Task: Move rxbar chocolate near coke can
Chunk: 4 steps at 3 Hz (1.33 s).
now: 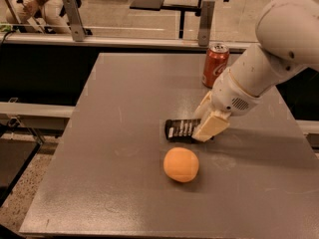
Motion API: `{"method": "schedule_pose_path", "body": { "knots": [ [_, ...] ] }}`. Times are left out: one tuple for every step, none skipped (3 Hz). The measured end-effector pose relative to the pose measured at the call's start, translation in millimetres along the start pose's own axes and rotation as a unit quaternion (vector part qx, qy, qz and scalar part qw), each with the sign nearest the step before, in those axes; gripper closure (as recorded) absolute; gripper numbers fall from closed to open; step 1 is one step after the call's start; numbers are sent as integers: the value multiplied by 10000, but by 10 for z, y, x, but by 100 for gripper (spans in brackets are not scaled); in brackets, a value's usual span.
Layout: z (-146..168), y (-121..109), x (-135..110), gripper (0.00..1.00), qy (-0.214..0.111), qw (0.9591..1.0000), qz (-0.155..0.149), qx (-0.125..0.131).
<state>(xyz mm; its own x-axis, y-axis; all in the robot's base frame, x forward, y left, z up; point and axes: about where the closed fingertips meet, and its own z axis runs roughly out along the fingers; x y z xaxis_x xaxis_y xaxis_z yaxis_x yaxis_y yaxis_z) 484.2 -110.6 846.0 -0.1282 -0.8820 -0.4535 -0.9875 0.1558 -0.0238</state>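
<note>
The rxbar chocolate [180,129], a flat black bar with white lettering, lies low at the middle of the grey table [109,133]. My gripper [204,132] is shut on the bar's right end, its cream fingers [212,126] covering that end. The coke can [216,64] stands upright at the back of the table, above and a little right of the gripper, about one can-height from the bar. My white arm reaches in from the upper right.
An orange ball-shaped fruit [181,164] sits just in front of the bar. A glass barrier with metal posts [75,19] runs behind the table's far edge. The table's front edge is near the bottom of the view.
</note>
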Motion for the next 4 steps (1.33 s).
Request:
{"method": "schedule_pose_path", "body": {
  "knots": [
    [0, 79, 76, 100, -50, 9999, 63, -111],
    [-8, 129, 129, 81, -67, 9997, 107, -191],
    [-14, 168, 174, 58, -44, 9995, 125, -278],
    [-16, 194, 207, 36, -23, 9993, 142, -353]
  ]
}}
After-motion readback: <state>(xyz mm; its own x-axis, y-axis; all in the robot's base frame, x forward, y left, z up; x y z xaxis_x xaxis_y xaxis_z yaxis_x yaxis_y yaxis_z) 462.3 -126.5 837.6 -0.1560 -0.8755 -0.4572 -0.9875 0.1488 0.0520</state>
